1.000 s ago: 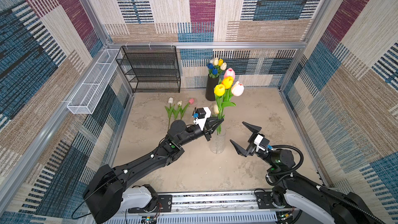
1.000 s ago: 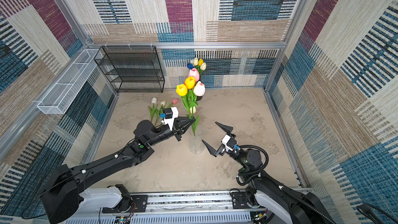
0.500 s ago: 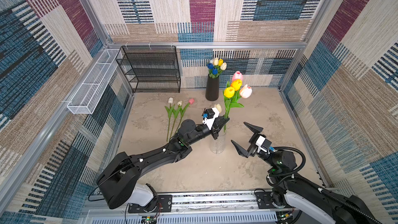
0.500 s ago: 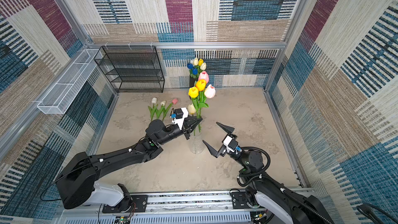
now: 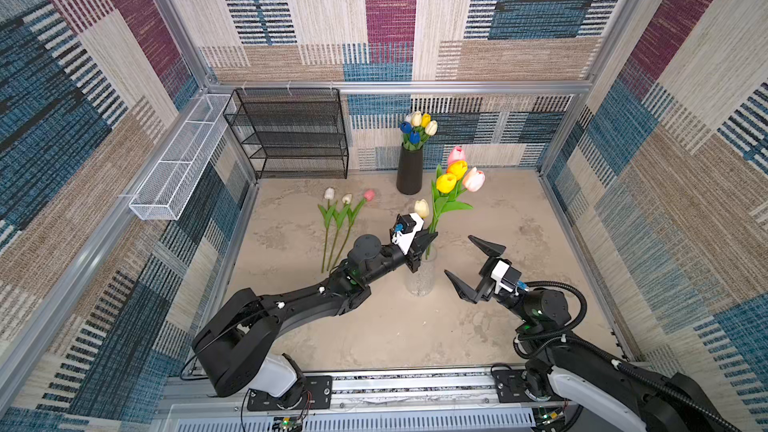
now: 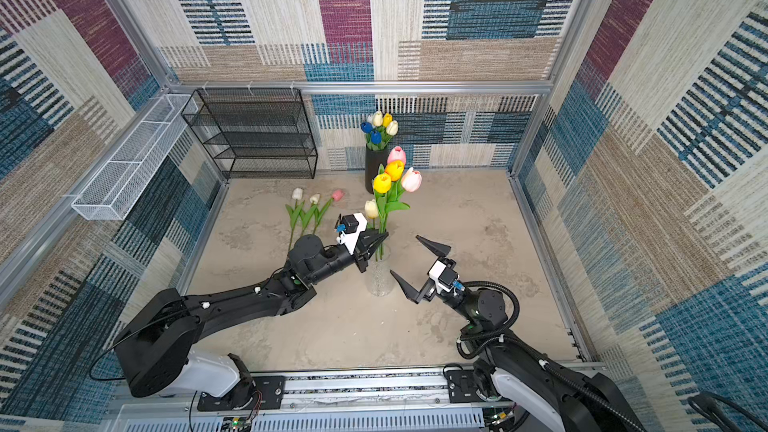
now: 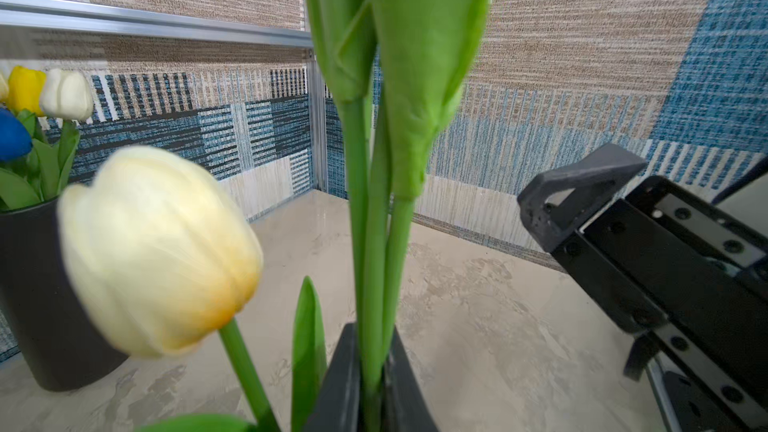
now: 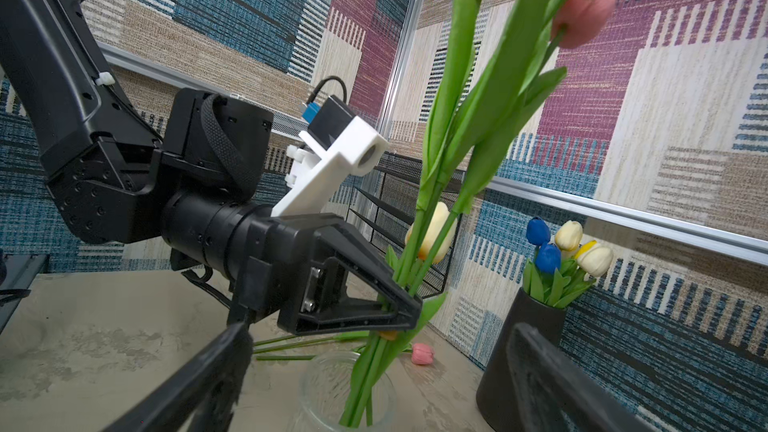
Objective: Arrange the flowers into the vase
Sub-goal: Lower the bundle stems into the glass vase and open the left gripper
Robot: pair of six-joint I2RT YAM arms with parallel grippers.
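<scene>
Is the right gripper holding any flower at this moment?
No, the right gripper stands wide open beside the glass vase, and nothing lies between its jaws.

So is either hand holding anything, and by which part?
The left hand grips the bunch of yellow, orange and pink tulips low on the green stems, above the clear glass vase. The right hand is open, empty.

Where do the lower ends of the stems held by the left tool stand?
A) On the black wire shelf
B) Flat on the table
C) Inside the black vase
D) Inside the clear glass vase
D: in the right wrist view the stems, clamped by the left tool, run down through the mouth of the clear glass vase.
</scene>
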